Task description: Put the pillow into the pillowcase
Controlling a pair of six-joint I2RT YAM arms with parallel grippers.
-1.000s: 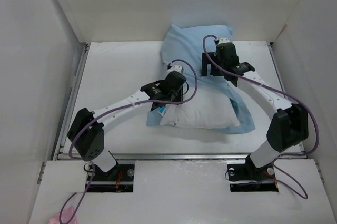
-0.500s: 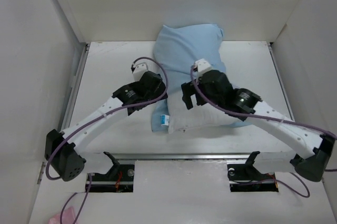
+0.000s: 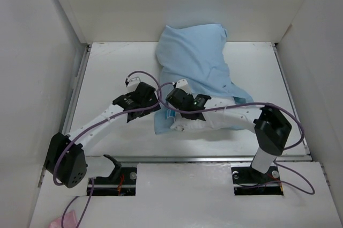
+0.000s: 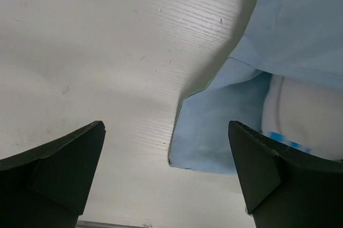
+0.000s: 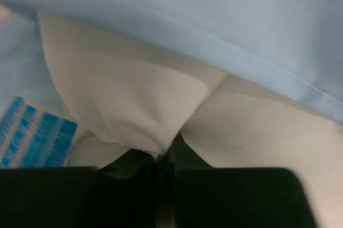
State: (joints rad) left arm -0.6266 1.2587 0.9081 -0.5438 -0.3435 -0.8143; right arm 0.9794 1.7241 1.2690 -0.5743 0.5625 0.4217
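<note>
The light-blue pillowcase (image 3: 193,56) lies over most of the white pillow (image 3: 217,123), whose near end shows with its blue tag (image 3: 170,116). My right gripper (image 3: 178,114) sits at that end's left corner, shut on a fold of the white pillow (image 5: 134,94) fabric pinched between its jaws (image 5: 163,155), just below the pillowcase hem (image 5: 214,19). My left gripper (image 3: 151,105) stands open (image 4: 166,177) over the table, left of the pillowcase's near corner (image 4: 214,131), holding nothing. The pillow (image 4: 305,110) peeks out beyond that corner.
White walls close in the table (image 3: 112,72) on the left, right and back. A metal rail (image 3: 177,158) runs along the front edge. The far end of the pillowcase rests against the back wall. Bare table surface (image 4: 96,51) lies left of the bedding.
My right arm swung down and left to the pillow's near corner and closed on its fabric. The left gripper opened and drew back left off the pillow. The pillowcase covers more pillow.
</note>
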